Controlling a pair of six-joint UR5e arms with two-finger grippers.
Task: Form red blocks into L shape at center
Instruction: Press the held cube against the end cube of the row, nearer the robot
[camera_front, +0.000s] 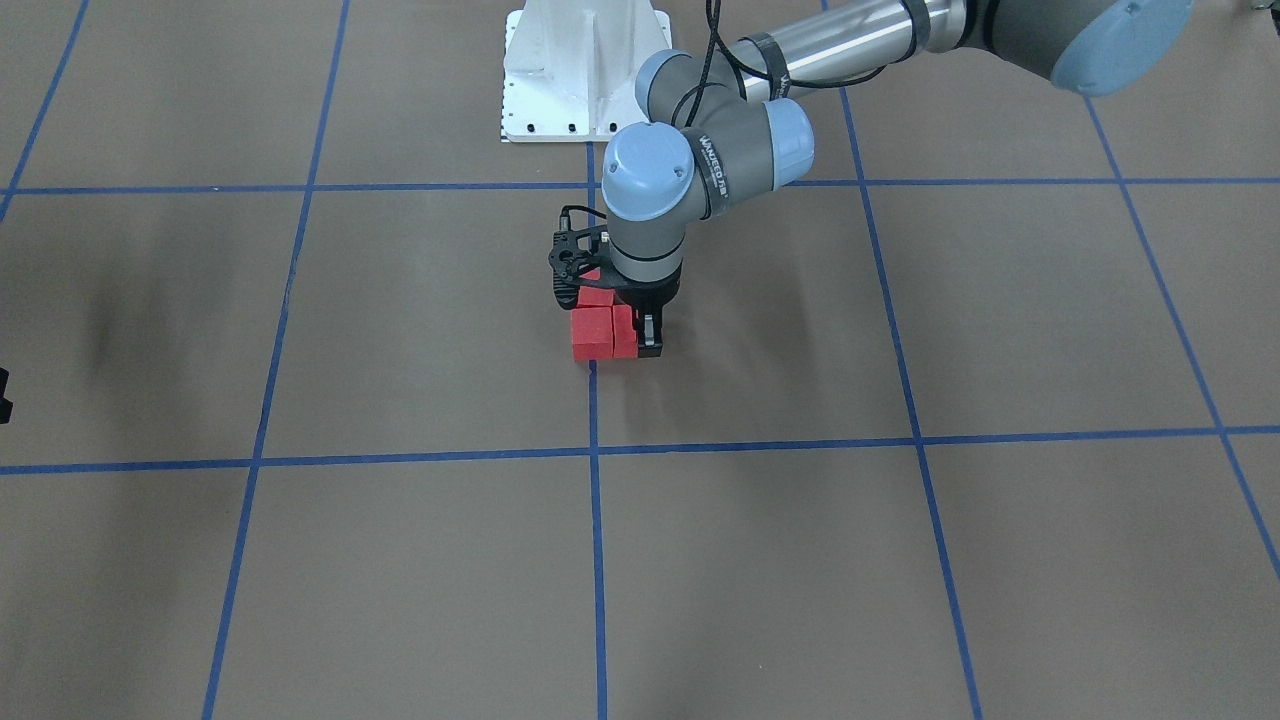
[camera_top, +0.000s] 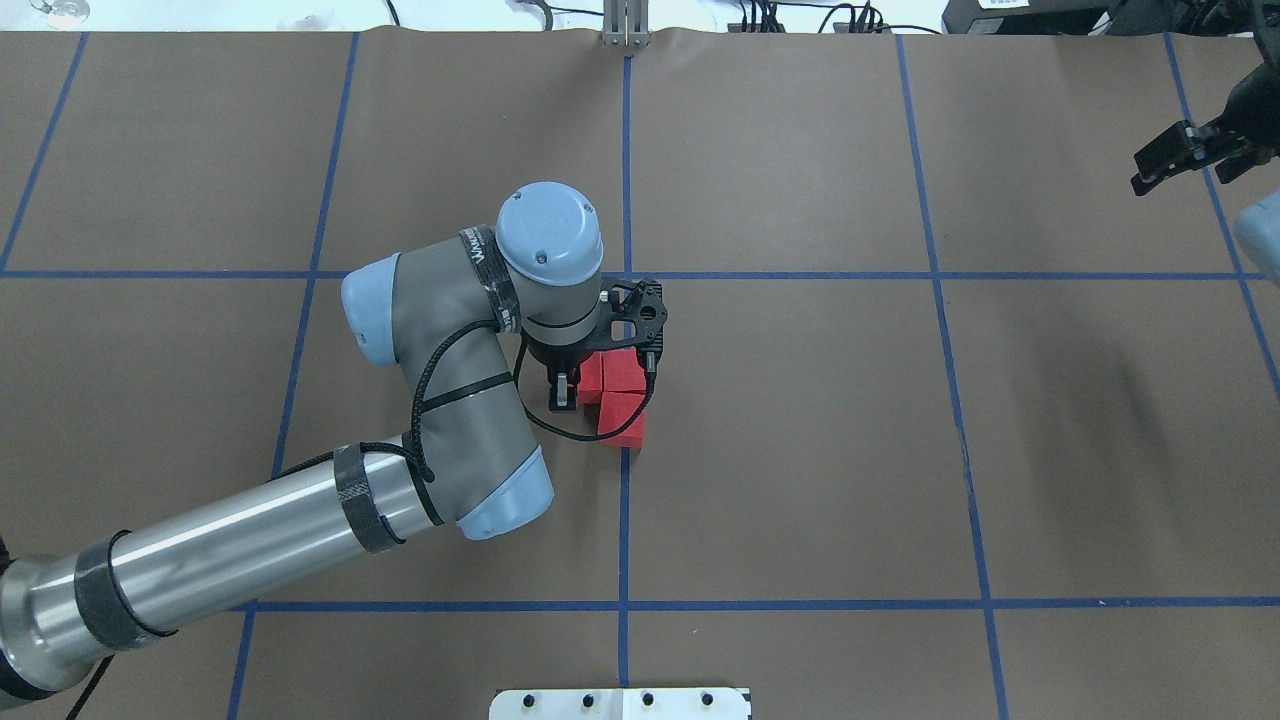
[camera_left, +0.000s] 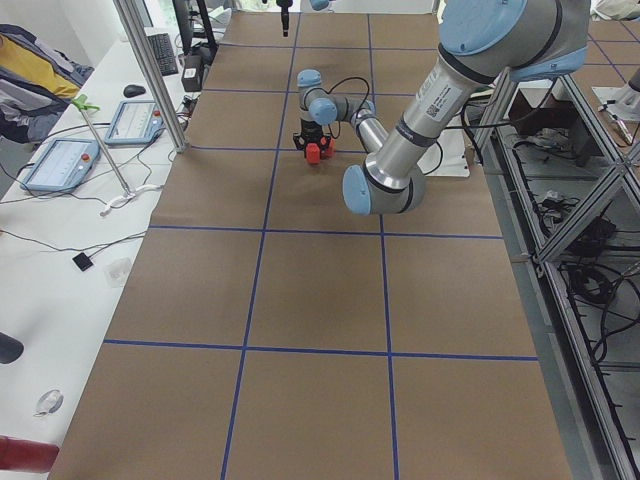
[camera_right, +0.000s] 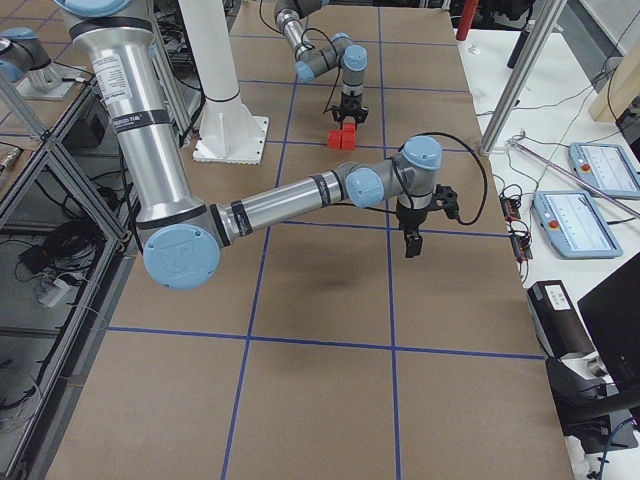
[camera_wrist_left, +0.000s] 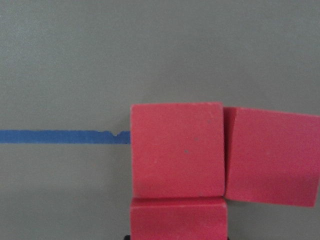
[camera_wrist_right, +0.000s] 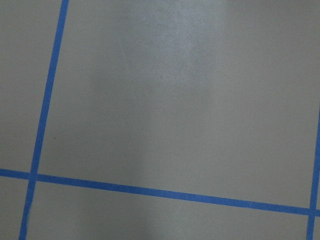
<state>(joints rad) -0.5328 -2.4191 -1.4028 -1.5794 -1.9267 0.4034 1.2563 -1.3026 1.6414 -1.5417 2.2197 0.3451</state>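
Brown paper (camera_top: 800, 450), blue tape grid (camera_top: 800, 275), red blocks (camera_top: 625, 410) at center (camera_top: 660, 470); left fingers (camera_top: 563, 392), right fingers (camera_top: 1158, 167): spread unclear

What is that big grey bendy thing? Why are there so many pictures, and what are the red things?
It is a robot with two arms, each ending in a claw. Six cameras caught one moment: one above and behind the robot, one facing it, one at each end of the table, one on each wrist. The brown table has blue tape lines making squares. Three red blocks sit close together in the middle, on a tape line, shaped like an L. The left claw is down at the blocks; I cannot tell whether it squeezes one. The big red close-up comes from that wrist's camera. The right claw hangs far off to the side with nothing in it; its camera sees only table and tape.
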